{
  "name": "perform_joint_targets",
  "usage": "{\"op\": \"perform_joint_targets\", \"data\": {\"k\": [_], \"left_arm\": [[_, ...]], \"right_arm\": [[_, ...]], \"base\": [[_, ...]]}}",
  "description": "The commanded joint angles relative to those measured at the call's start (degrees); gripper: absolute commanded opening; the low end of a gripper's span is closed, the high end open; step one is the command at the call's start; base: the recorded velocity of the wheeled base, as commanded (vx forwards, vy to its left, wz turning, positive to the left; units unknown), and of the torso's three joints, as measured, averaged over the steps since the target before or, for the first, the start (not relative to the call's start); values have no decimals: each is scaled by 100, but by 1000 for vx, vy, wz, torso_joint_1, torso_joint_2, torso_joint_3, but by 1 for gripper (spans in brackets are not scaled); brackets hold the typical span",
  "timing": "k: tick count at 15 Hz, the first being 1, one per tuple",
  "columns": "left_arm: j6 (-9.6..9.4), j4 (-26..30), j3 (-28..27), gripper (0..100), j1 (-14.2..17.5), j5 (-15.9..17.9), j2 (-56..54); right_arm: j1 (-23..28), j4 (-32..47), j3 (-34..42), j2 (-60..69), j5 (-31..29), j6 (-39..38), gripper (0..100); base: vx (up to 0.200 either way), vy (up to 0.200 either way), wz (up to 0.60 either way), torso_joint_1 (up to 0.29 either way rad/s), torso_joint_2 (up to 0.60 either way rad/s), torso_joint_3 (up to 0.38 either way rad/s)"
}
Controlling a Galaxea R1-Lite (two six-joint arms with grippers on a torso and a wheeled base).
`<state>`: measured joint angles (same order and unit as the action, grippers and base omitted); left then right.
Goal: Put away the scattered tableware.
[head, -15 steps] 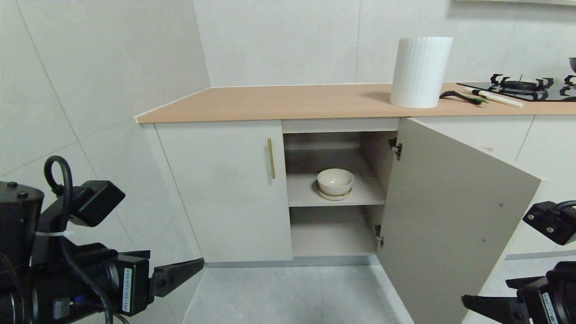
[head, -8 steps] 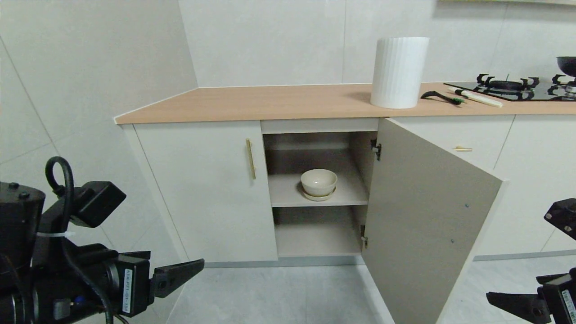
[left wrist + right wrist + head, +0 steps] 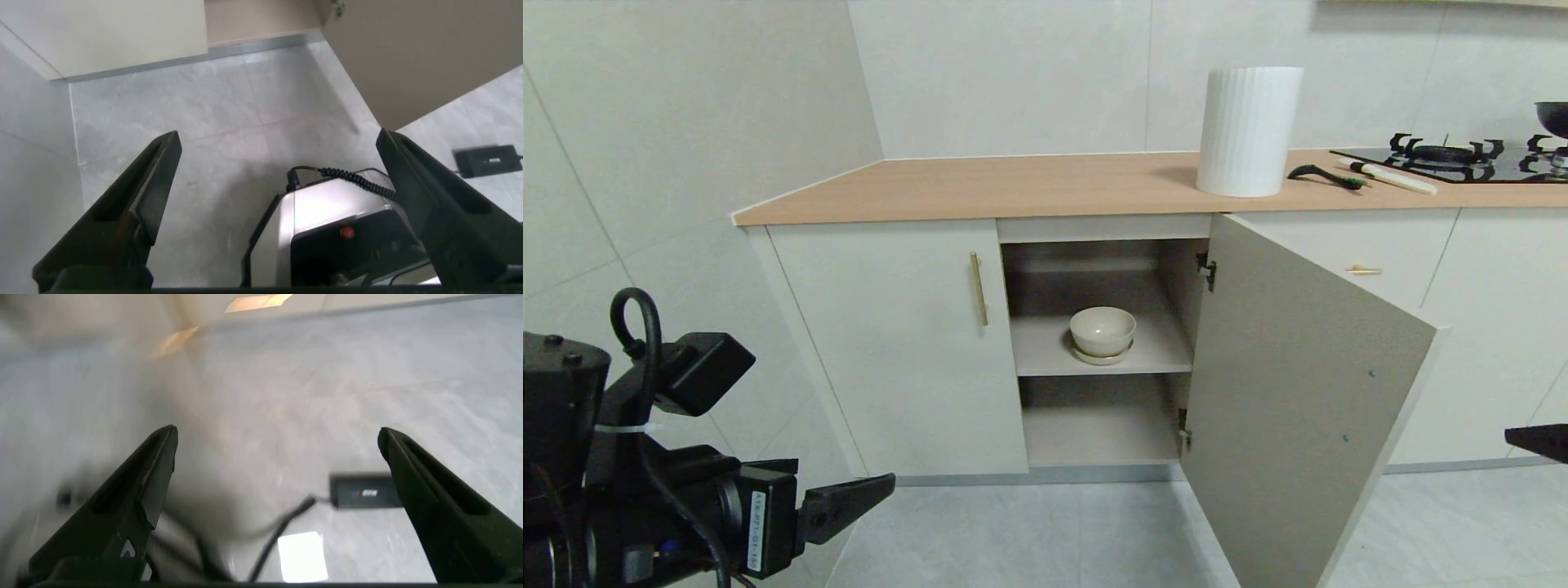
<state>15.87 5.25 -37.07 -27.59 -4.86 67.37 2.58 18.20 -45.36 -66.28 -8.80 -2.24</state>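
Both spread and empty: left hand point(image 3: 278, 143), right hand point(image 3: 278, 434). You risk clipping the open door point(image 3: 1298, 392) when you reach in.

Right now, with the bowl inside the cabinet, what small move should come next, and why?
Probably bring the right gripper to the free edge of the open cabinet door and begin pushing it shut. The bowl sits on its plate on the upper shelf, and the left gripper and the right one are open and empty.
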Motion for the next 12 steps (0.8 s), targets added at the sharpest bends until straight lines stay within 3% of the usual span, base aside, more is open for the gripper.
{"op": "perform_joint_targets", "data": {"k": [1, 6, 12], "left_arm": [[4, 2, -2, 100, -1, -6, 13], [4, 2, -2, 100, 8, 3, 22], [4, 2, -2, 100, -1, 12, -4]], "right_arm": [[620, -642, 1, -764, 177, -22, 100], [647, -1802, 98, -1774, 203, -839, 100], [-100, -2383, 142, -2372, 309, -1885, 100]], "base": [[0, 0, 0, 0, 0, 0], [0, 0, 0, 0, 0, 0], [0, 0, 0, 0, 0, 0]]}}
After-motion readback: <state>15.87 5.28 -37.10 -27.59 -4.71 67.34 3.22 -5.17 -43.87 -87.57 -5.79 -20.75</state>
